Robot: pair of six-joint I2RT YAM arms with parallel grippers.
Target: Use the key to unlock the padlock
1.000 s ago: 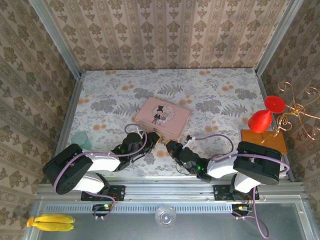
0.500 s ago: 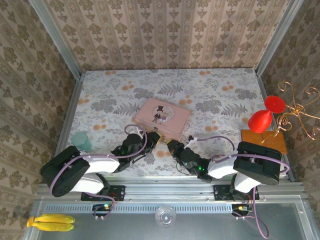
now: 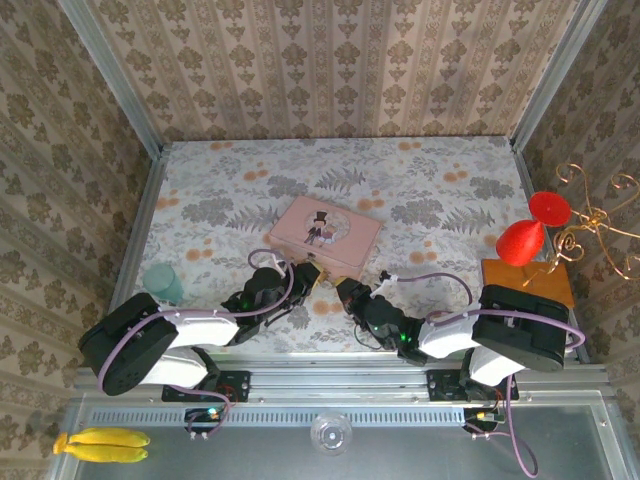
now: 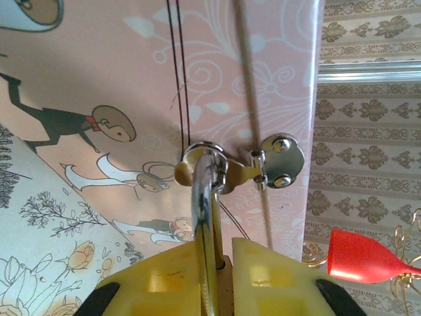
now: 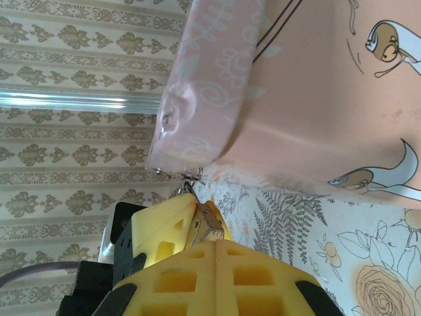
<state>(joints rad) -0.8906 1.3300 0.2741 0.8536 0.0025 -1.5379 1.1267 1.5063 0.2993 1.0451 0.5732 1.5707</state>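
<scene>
left wrist view has the padlock [image 4: 204,217] pinched in the left gripper [image 4: 220,280], its shackle running straight ahead through the hasp [image 4: 263,168] of the tin [image 4: 131,66], while the right gripper [image 5: 216,247] is squeezed shut with the lock body just ahead of its tips; whether it holds the key i cannot tell.

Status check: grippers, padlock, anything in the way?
Left gripper shut on padlock. Right gripper shut, tip near padlock. Shackle through hasp on tin.

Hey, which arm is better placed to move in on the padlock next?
Right, probably. The left tool clamps the padlock at the hasp of the pink tin; the right tool, shut, points at it from close by.
</scene>
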